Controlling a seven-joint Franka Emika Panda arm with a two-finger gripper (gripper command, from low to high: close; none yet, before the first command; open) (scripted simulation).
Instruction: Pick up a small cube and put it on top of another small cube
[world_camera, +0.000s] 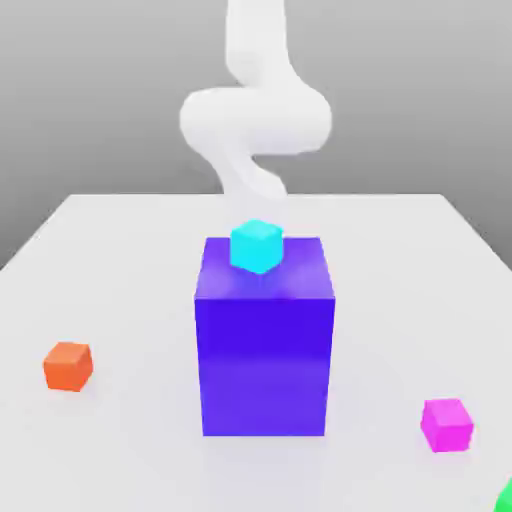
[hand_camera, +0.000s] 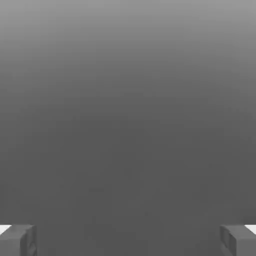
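Magenta cube (world_camera: 447, 426) on worktop (world_camera: 400, 330), exterior view's right of big blue block (world_camera: 264, 365); probably light, stiff, smooth; grip opposite side faces, square-on. Tool (hand_camera: 128, 241) wide open, nothing between its fingers

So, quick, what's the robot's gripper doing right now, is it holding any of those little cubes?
Gripper: open, holding nothing.
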